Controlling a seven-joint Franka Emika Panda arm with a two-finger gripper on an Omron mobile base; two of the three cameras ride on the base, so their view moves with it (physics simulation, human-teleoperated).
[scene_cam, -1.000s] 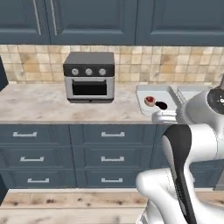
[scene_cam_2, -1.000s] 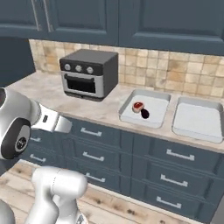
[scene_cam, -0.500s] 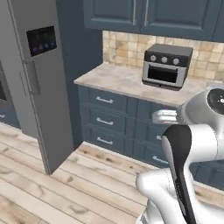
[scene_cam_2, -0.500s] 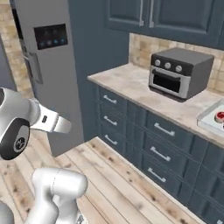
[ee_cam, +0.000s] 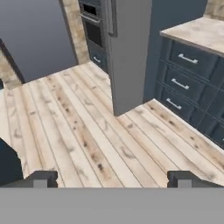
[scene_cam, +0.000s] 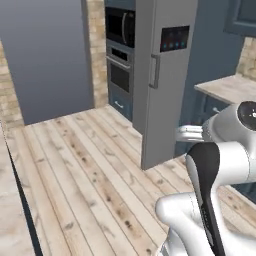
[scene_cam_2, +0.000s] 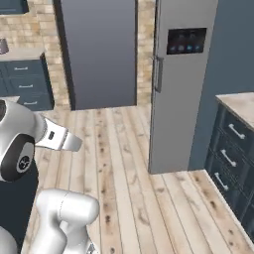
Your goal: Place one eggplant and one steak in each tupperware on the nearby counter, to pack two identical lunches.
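The eggplant, the steak and the tupperware are out of view. A corner of the beige marbled counter (scene_cam: 227,87) (scene_cam_2: 243,104) (ee_cam: 199,33) lies at the right, over dark blue drawers. My gripper (ee_cam: 112,180) is open, its two dark fingertips (ee_cam: 41,179) wide apart with only wooden floor between them. It hangs in the air over the floor, away from the counter, touching nothing.
A tall grey fridge (scene_cam: 160,75) (scene_cam_2: 181,84) (ee_cam: 129,52) stands between the counter and a built-in wall oven (scene_cam: 120,50) (ee_cam: 94,30). The blue drawer fronts (ee_cam: 188,83) (scene_cam_2: 230,158) have metal handles. Plank floor (scene_cam: 75,165) spreads wide to the left. Another counter (scene_cam_2: 20,52) stands far off.
The whole picture has swung away from the counter with the toaster oven and the containers to the fridge and the floor, so the camera moved. The gripper stayed open.
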